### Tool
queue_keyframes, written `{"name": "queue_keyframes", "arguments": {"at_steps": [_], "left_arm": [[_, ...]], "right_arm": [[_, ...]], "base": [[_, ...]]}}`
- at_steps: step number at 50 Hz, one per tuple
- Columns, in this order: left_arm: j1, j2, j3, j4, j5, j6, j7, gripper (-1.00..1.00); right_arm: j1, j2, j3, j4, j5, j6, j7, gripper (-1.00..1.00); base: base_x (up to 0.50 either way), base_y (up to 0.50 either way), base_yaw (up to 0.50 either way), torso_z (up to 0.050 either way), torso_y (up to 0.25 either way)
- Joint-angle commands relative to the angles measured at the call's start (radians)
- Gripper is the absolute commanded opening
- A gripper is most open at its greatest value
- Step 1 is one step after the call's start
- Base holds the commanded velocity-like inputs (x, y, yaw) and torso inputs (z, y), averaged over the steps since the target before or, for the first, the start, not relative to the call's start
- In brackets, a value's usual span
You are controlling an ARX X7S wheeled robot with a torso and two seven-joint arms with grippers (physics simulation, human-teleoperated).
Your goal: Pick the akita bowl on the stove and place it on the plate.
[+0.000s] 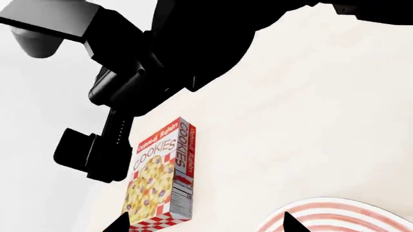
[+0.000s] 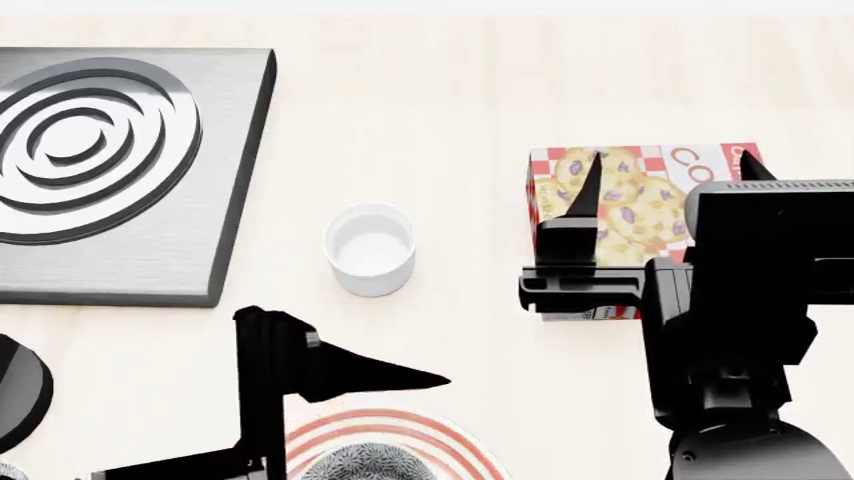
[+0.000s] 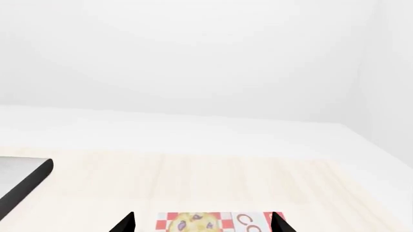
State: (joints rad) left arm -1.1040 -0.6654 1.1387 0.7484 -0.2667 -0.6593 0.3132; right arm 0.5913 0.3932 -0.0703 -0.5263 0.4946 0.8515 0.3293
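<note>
A patterned akita bowl (image 2: 358, 466) rests on the red-ringed plate (image 2: 441, 440) at the bottom edge of the head view, cut off by the frame. The stove (image 2: 120, 150) at the far left has nothing on its burner rings. My left gripper (image 1: 203, 223) is open and holds nothing; one of its fingers (image 2: 387, 377) hangs just above the plate's far side. The plate's rim (image 1: 342, 217) shows in the left wrist view. My right gripper (image 2: 667, 175) is open over the cookie box, well right of the plate.
A plain white cup (image 2: 370, 248) stands between the stove and the cookie box (image 2: 621, 215). The cookie box (image 1: 158, 179) lies flat on the pale wooden table. The stove's corner (image 3: 19, 181) shows in the right wrist view, with a white wall behind.
</note>
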Motion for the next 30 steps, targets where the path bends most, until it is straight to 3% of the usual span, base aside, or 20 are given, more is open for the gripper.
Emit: {"name": "queue_keyframes", "arguments": {"at_steps": [1,30], "left_arm": [[0.019,0.001,-0.077,-0.005,-0.058,0.006,-0.042,1.00],[0.053,0.018,-0.322,-0.058,-0.254,0.022,-0.158,1.00]], "right_arm": [[0.001,0.002,-0.001,-0.008,0.006,0.008,0.006,1.00],[-0.001,0.009,-0.007,-0.002,0.009,-0.002,0.010,1.00]], "base": [[0.00,0.00,0.00,0.000,0.000],[0.00,0.00,0.00,0.000,0.000]]}}
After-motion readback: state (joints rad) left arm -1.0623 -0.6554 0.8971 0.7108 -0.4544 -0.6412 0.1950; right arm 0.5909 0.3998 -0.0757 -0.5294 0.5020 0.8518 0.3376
